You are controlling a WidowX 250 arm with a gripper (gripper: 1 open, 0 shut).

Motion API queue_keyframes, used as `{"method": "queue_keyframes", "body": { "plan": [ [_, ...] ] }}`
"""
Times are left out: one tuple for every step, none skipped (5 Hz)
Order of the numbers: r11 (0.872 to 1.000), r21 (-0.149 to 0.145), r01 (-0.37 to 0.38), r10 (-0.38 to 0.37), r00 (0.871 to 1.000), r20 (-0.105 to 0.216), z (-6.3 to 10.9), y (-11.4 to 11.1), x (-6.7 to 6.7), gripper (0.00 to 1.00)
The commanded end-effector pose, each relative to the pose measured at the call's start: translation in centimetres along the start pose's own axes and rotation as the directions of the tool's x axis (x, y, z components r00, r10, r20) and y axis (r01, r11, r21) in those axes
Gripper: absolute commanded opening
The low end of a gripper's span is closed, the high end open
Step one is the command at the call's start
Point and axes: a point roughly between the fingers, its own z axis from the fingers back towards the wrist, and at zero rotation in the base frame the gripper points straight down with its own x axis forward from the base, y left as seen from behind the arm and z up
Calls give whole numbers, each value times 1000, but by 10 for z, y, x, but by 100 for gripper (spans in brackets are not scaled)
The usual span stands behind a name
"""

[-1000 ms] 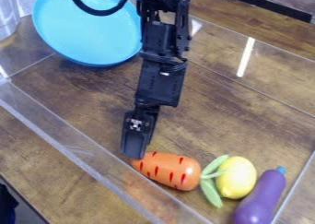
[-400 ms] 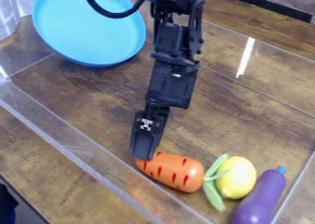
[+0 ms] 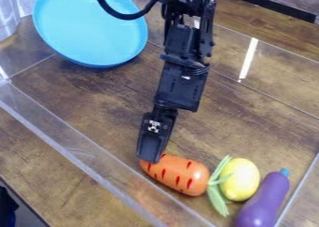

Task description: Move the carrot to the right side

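Observation:
The carrot (image 3: 177, 174) is a stubby orange-red toy with dark grooves, lying near the front edge of the wooden table. My gripper (image 3: 151, 145) hangs from the black arm just above and left of the carrot's left end, its fingertips close to or touching it. The fingers look narrow and together, but whether they are open or shut does not show clearly. Nothing is held between them.
A yellow lemon (image 3: 238, 178) lies right beside the carrot, and a purple eggplant (image 3: 263, 203) next to that at the front right. A blue bowl (image 3: 88, 25) sits at the back left. A clear plastic wall (image 3: 75, 142) rims the table.
The arm has shifted right and down toward the carrot's left end. The carrot has slid a little to the right; the lemon and eggplant have stayed put.

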Motion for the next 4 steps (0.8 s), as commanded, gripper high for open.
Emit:
{"method": "queue_keyframes", "body": {
  "plan": [
    [999, -9, 43, -43, 999, -31, -8, -3, 12, 100],
    [998, -12, 55, -55, 997, -44, -8, -3, 13, 100],
    [998, -18, 63, -64, 996, -54, -8, -3, 12, 100],
    [997, -25, 73, -74, 995, -64, -8, -3, 11, 100]
  ]
}}
